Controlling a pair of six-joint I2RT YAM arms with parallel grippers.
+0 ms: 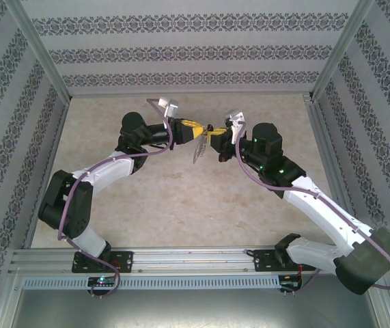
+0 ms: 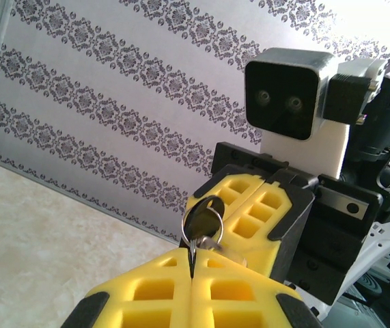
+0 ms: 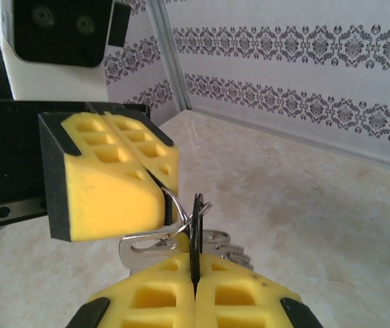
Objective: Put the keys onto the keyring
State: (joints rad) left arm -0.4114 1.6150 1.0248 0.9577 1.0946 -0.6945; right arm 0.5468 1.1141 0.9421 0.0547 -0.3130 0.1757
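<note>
Pinches keyring (image 1: 198,152) in left pincer (image 2: 192,260), key (image 3: 196,229) in right pincer (image 3: 195,277). Risks levering the key loose through misaligned threading.

Shiny grey metal keyring (image 3: 143,243), matt yellow plastic-looking pads (image 3: 99,184), smooth, faintly glossy marbled table (image 3: 304,205).

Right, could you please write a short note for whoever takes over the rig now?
Left gripper: shut on the keyring, held above the table.
Right gripper: shut on the black-headed key, right at the keyring.
Done: both things are off the table and meet in mid-air.
Left to do: I cannot tell whether the key is threaded; finish threading, then release.
</note>
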